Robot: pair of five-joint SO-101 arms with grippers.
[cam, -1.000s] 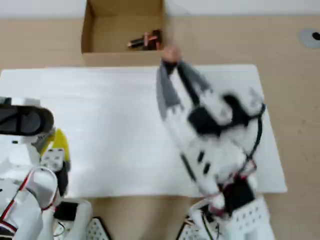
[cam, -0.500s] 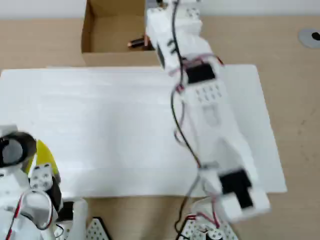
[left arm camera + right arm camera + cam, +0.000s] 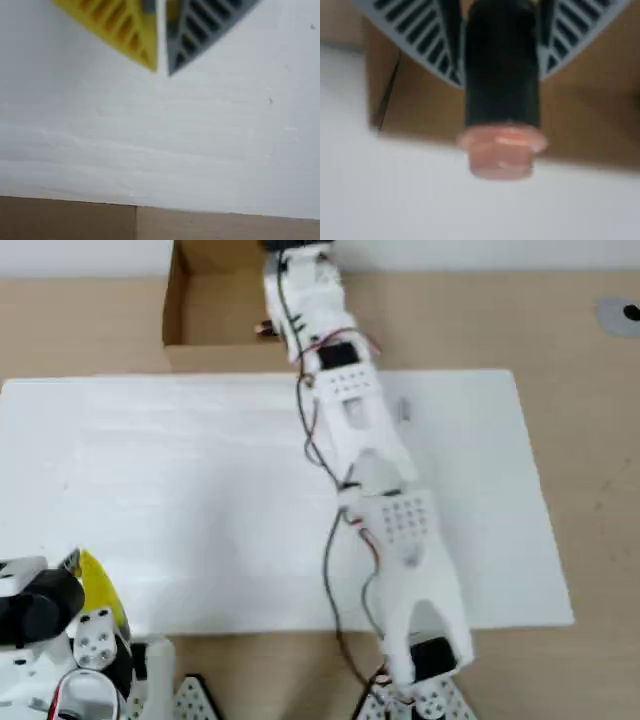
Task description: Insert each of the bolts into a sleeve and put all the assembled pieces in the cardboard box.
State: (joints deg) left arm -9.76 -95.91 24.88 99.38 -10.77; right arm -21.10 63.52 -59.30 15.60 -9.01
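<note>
Delivering assembly | right gripper [image 3: 501,65] fingers clamp black sleeve with copper-pink bolt [image 3: 501,145] at brown cardboard box [image 3: 180,310], upper centre | left gripper [image 3: 161,62] fingers closed, empty, lower left | next: likely release into box

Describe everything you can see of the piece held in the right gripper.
The assembled piece is a smooth black cylindrical sleeve, plastic or rubber by its look, with a pinkish, copper-toned bolt end sticking out of its free end. It is clamped on both sides between the grey ribbed jaws of the right gripper, pointing out along them. The cardboard box is behind it; nothing else touches it.
</note>
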